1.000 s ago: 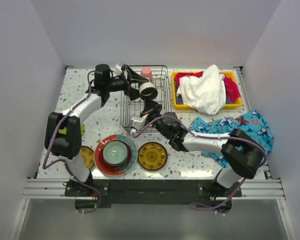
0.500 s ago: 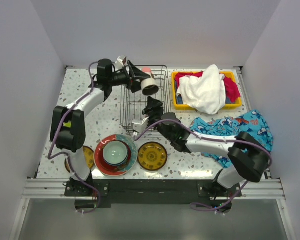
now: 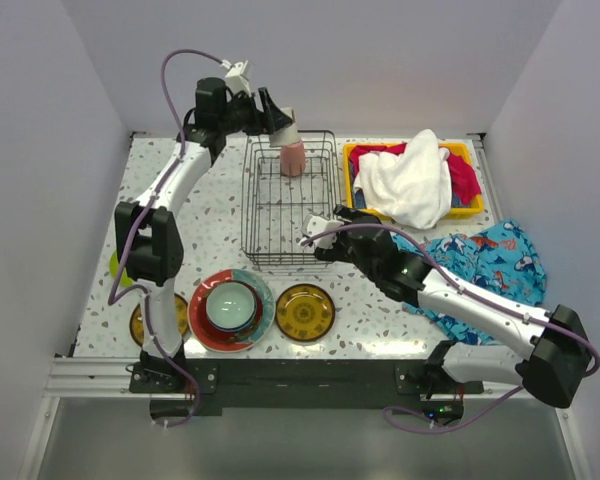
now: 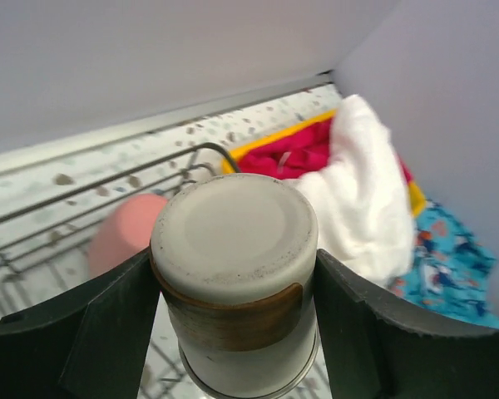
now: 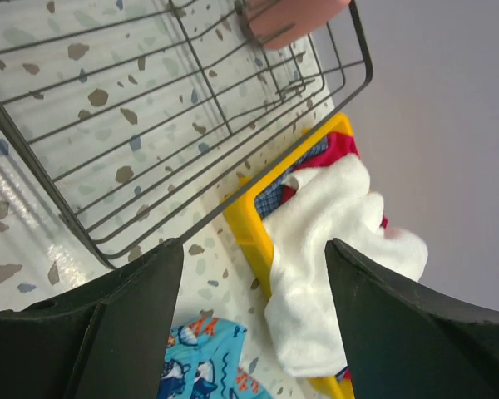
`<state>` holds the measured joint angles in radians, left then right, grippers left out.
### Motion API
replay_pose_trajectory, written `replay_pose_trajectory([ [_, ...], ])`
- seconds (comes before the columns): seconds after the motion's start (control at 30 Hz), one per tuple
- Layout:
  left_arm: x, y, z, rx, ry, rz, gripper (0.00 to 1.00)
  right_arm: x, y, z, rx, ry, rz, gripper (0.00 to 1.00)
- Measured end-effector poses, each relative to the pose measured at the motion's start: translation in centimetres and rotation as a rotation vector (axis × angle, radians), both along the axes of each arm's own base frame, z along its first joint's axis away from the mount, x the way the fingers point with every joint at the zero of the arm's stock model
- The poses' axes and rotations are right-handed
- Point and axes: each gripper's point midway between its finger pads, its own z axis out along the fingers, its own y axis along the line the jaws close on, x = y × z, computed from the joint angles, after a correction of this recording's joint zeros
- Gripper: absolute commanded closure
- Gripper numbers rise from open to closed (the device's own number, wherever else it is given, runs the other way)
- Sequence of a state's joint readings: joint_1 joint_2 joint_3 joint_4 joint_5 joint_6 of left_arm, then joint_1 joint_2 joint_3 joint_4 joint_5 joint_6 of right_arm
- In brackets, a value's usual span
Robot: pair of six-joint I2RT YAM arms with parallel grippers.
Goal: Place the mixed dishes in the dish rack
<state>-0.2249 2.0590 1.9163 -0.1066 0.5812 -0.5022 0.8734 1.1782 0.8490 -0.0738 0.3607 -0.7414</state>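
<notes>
Between the left jaws, the wrist camera gives me a cream cup (image 4: pixel 233 283) with a brown band. Its base is turned to the lens and both dark fingers (image 4: pixel 91 332) press its sides, so the jaws are clamped on it. Its mouth is cut off at the bottom edge, and I cannot tell whether it touches anything below. From above, that cup (image 3: pixel 287 127) is only a pale smudge over the far end of the dish rack (image 3: pixel 280 266), just above the pink cup (image 3: pixel 293 158) inside it. The grip is unreadable there.

The right jaws stand apart and empty, their fingers (image 5: pixel 91 332) framing the rack wires (image 5: pixel 233 176). The pink cup (image 5: pixel 291 21) is cropped by the top edge. The held cup half hides it (image 4: pixel 121 237) in the left wrist view.

Both wrist views catch the yellow bin (image 5: pixel 245 224), the white towel (image 5: pixel 333 241) and the blue fish-print cloth (image 5: pixel 208 366).

Only the overhead view shows the dishes on the surface (image 3: pixel 210 220) by the near edge. A red teal-rimmed plate (image 3: pixel 198 315) carries a pale bowl (image 3: pixel 230 305), with an amber plate (image 3: pixel 304 311) beside it. A second amber plate (image 3: pixel 140 320) is partly hidden behind the left arm.
</notes>
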Motion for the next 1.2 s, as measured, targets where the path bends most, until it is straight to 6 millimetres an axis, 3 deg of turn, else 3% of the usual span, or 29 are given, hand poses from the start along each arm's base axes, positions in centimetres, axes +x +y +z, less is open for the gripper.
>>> replay_pose_trajectory([
  [0.27, 1.9, 2.9, -7.4, 0.346, -0.128, 0.131, 1.00, 1.0, -3.4, -1.5, 0.006, 0.072, -0.134, 0.27],
  [0.4, 2.0, 3.1, -9.5, 0.436, -0.153, 0.169, 1.00, 1.2, -4.7, -2.1, 0.007, 0.096, -0.184, 0.27],
  [0.93, 5.3, 5.0, -6.7, 0.516, -0.356, 0.335, 1.00, 0.9, -5.8, -3.0, -0.008, 0.139, -0.224, 0.27],
  [1.0, 5.8, 5.0, -7.3, 0.521, -0.366, 0.344, 1.00, 0.9, -6.0, -3.1, -0.011, 0.141, -0.228, 0.27],
  [1.2, 7.0, 5.0, -12.1, 0.555, -0.320, 0.357, 1.00, 0.7, -6.5, -3.6, -0.036, 0.164, -0.236, 0.27],
])
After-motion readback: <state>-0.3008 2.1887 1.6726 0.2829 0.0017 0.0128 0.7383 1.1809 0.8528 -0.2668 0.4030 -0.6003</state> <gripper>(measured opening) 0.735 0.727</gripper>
